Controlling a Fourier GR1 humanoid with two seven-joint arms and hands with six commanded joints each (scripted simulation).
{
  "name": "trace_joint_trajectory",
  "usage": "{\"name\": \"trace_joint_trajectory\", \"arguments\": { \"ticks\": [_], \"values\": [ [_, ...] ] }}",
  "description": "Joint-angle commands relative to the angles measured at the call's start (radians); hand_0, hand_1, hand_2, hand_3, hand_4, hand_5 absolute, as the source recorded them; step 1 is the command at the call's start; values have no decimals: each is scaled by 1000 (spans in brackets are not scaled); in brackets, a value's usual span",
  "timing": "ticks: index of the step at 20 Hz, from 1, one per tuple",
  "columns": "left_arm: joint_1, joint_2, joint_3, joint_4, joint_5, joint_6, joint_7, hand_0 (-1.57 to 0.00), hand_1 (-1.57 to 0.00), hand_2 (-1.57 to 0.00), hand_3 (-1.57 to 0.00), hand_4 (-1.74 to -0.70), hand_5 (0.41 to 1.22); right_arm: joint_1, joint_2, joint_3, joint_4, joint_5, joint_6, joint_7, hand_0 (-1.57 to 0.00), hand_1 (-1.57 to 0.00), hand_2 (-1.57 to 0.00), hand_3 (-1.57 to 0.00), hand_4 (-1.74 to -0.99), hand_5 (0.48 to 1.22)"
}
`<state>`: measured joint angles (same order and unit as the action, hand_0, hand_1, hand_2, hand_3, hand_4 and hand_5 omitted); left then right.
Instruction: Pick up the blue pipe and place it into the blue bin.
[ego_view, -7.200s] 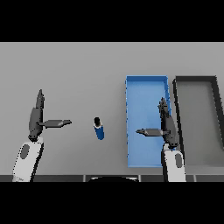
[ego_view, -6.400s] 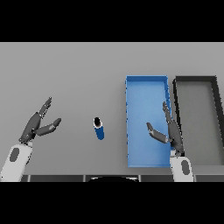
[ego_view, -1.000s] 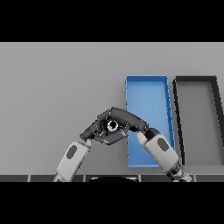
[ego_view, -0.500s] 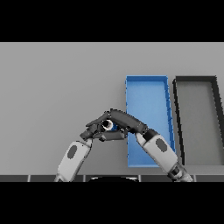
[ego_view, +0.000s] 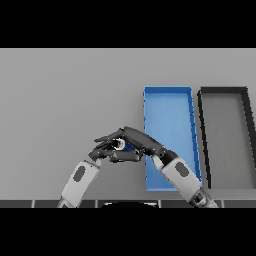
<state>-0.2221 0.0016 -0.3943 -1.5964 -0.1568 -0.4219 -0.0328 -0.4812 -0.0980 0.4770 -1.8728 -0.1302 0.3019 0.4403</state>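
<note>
The blue pipe (ego_view: 128, 146) is held just left of the blue bin (ego_view: 168, 95), its pale ring end facing me. My left hand (ego_view: 102, 150) comes in from the lower left and pinches the pipe, fingers above and thumb below. My right hand (ego_view: 143, 141) reaches in from the lower right across the bin's left side, its fingers curled over the top of the pipe. Most of the pipe is hidden between the two hands. I cannot tell whether it is touching the table.
A dark grey bin (ego_view: 223, 92) stands right of the blue bin, their long sides close together. My right forearm (ego_view: 179, 174) lies over the blue bin's near end. Grey tabletop (ego_view: 65, 95) stretches to the left and back.
Both hands, apart and open several seconds ago, have come together on the pipe. Over the last second the joined hands and pipe shifted slightly left and lower.
</note>
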Motion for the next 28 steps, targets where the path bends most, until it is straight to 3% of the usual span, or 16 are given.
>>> {"name": "trace_joint_trajectory", "arguments": {
  "ticks": [1, 5, 9, 10, 11, 16, 21, 23, 25, 28],
  "values": [
    [7, 6, 5, -1, 1, -4, 0, -383, -351, -338, -305, -1085, 1029, -7, 3, -1, -3, 16, -4, 14, -1567, -1567, -1567, -1563, -1739, 1214],
    [5, -8, 20, 10, 12, 18, 70, -156, -143, -138, -124, -980, 704, -11, 10, -28, 15, 47, 11, -6, -1569, -1569, -1569, -1568, -1740, 1218],
    [20, -18, 10, -4, 10, 33, 106, -63, -58, -56, -50, -955, 538, 4, 45, -42, 19, 28, 22, 1, -1570, -1570, -1570, -1570, -1741, 1220],
    [13, -2, 24, 5, 13, 28, 101, -50, -46, -45, -40, -947, 513, 14, 49, -44, 7, 29, 21, -27, -1570, -1570, -1570, -1570, -1741, 1220],
    [15, -11, 15, 10, 2, 36, 105, -40, -37, -35, -32, -938, 495, 12, 58, -55, -1, -7, 26, -17, -1571, -1571, -1571, -1570, -1741, 1220],
    [14, -4, 16, 26, 5, 28, 114, -12, -11, -11, -10, -909, 464, -105, 108, -169, -39, -179, -35, 155, -1571, -1571, -1571, -1571, -1741, 1221],
    [10, -13, 10, 16, 12, 24, 143, -3, -3, -3, -3, -906, 437, -357, 0, -300, 16, -390, -115, 156, -1571, -1571, -1571, -1571, -1741, 1221],
    [12, -12, 12, 30, 3, 29, 150, -2, -2, -2, -1, -905, 433, -441, -45, -376, 41, -366, -176, 135, -1571, -1571, -1571, -1571, -1741, 1221],
    [22, -4, 9, 19, 2, 25, 143, -1, -1, -1, 0, -898, 430, -505, -103, -431, 76, -321, -219, 150, -1571, -1571, -1571, -1571, -1741, 1221],
    [10, -3, 16, 14, 9, 22, 154, 0, 0, 0, 0, -890, 421, -510, -163, -516, 169, -295, -219, 165, -1571, -1571, -1571, -1571, -1741, 1221]
  ]
}}
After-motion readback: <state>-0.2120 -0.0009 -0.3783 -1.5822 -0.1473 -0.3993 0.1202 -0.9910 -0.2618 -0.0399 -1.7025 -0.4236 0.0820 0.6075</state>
